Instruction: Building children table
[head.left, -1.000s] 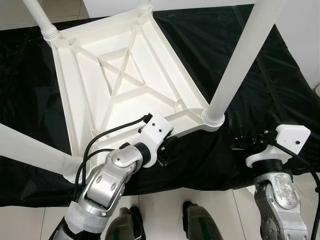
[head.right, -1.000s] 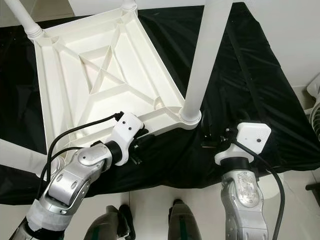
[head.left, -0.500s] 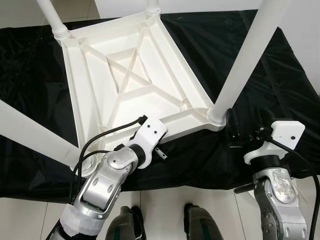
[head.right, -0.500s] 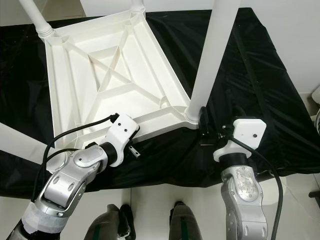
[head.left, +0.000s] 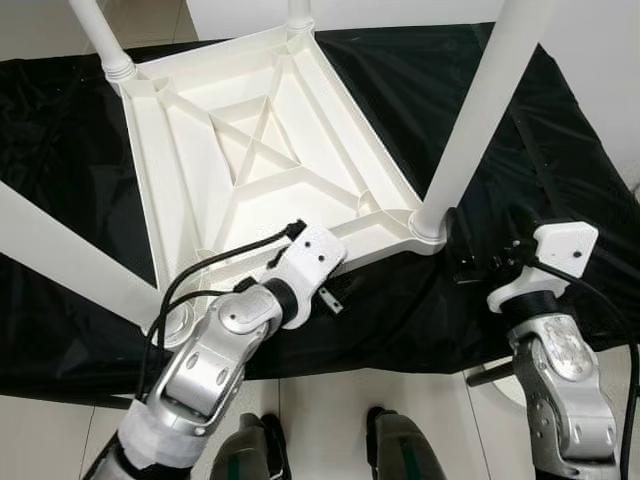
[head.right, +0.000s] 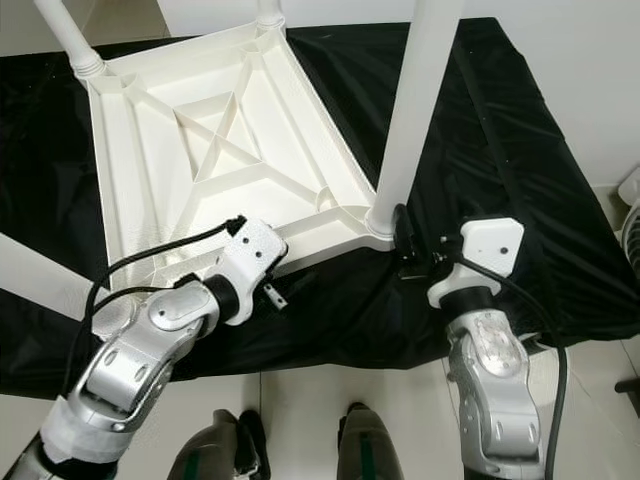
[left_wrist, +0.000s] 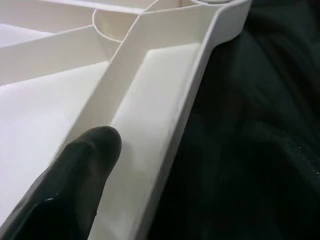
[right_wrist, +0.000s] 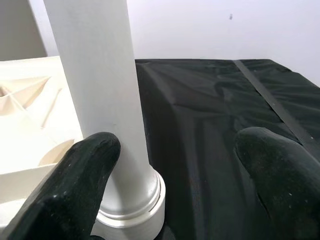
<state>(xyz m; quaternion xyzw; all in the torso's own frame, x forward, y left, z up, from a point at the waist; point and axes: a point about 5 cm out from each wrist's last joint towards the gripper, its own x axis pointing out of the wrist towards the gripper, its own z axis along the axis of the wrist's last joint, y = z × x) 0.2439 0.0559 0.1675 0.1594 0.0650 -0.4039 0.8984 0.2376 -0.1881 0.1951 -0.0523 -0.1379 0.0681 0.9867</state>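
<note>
Lying upside down on the black cloth (head.left: 560, 130), the white table (head.left: 250, 160) looks light, stiff, slick — best held by rim or leg (head.left: 470, 120). Right gripper (right_wrist: 180, 165) spread wide beside 1 leg; left gripper (head.left: 335, 290) at the rim, spread unclear.

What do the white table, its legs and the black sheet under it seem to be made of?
Table: likely moulded plastic, matte white; its upturned underside shows thin cast ribs. Leg: seemingly the same plastic, a smooth tube seated in a round socket. Sheet: probably thin plastic film or coated fabric, glossy black, wrinkled and catching the light.
</note>
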